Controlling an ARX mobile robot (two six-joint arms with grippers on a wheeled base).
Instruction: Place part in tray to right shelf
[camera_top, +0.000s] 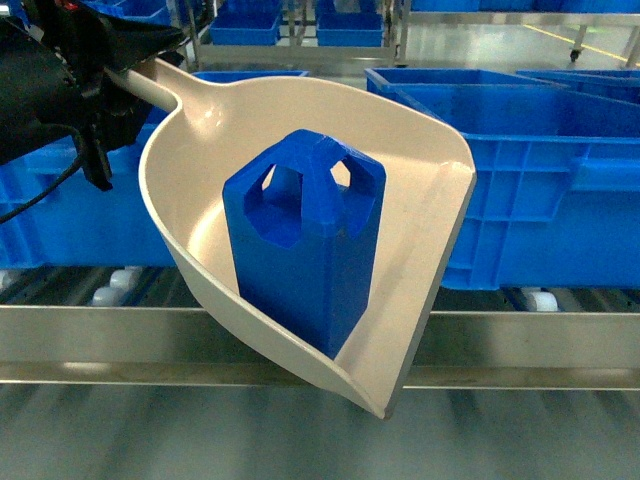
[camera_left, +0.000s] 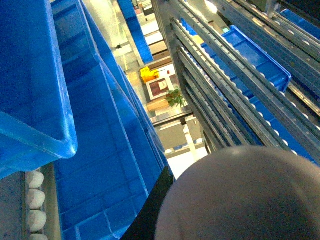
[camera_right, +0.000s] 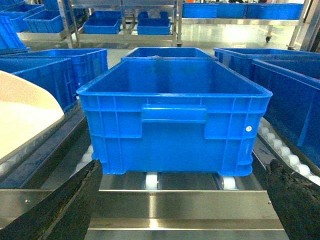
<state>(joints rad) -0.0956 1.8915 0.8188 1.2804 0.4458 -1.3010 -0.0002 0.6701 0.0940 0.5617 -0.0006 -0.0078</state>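
Part (camera_top: 300, 250) upright in tray (camera_top: 420, 250), bright blue, handle loops at 12. Tray handle toward 10, lip toward 5. Left claw nearly closed on tray handle; right claw (camera_right: 182, 200) spread.

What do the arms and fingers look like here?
Left arm: glossy black housing, a thin black cable looping beneath it. Right gripper: two wide black fingers with a rough, grainy surface. Small red marking visible on the left arm, none on the right gripper.
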